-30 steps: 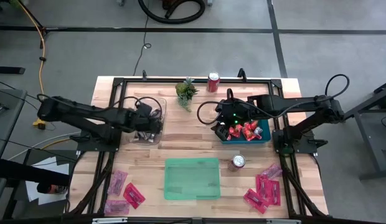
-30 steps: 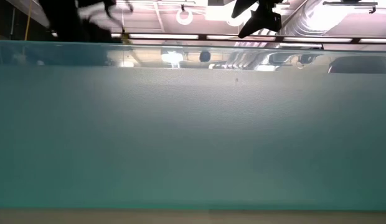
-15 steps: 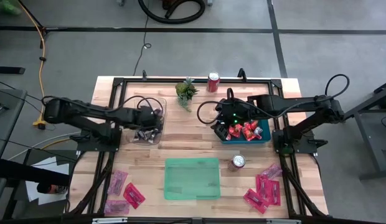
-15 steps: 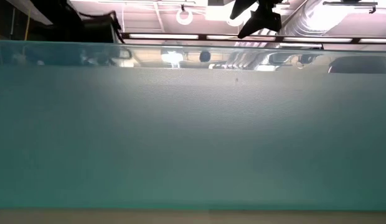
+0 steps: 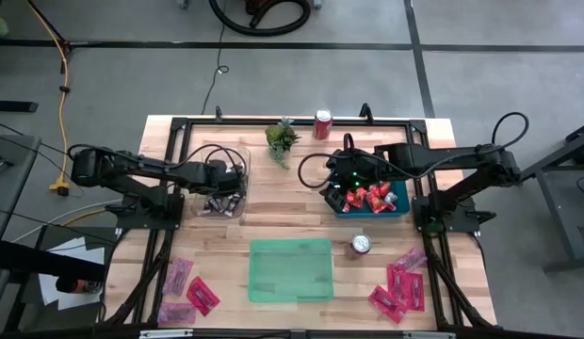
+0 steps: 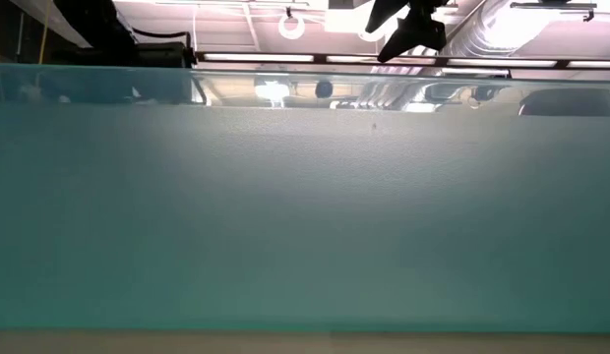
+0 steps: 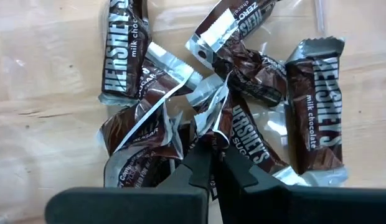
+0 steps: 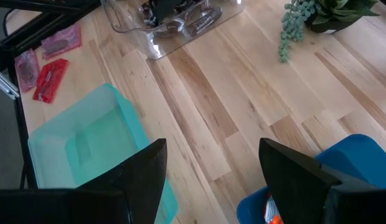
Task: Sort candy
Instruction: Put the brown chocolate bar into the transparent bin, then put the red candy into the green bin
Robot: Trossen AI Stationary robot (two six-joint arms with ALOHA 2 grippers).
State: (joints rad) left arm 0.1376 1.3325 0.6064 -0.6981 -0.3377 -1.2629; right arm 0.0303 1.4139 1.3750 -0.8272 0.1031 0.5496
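Observation:
My left gripper (image 5: 233, 184) (image 7: 215, 160) is down inside a clear tray (image 5: 219, 198) that holds several dark brown-and-silver bars (image 7: 314, 106), and it is shut on one of them. My right gripper (image 5: 341, 195) (image 8: 218, 180) hangs open over the left end of a blue tray (image 5: 369, 200) (image 8: 345, 155) that holds red-orange packets (image 5: 377, 196). Flat pink-red packets lie on the table at the near left (image 5: 184, 292) and the near right (image 5: 400, 285). An empty green tray (image 5: 290, 270) sits near the middle. My left gripper pinches the crimped silver end (image 7: 210, 119) of a dark bar between its two fingertips, coming from above and pointing down. The bar lies among the other bars on the clear tray's floor.
A small green plant (image 5: 283, 137) and a red soda can (image 5: 323, 122) stand at the far edge. A second can (image 5: 361, 246) stands right of the green tray. The green tray's wall (image 6: 305, 216) fills the low view. Bare wood lies between the trays.
My left gripper has moved a little toward the table's near side over the clear tray and has come down into it. The right arm has kept still.

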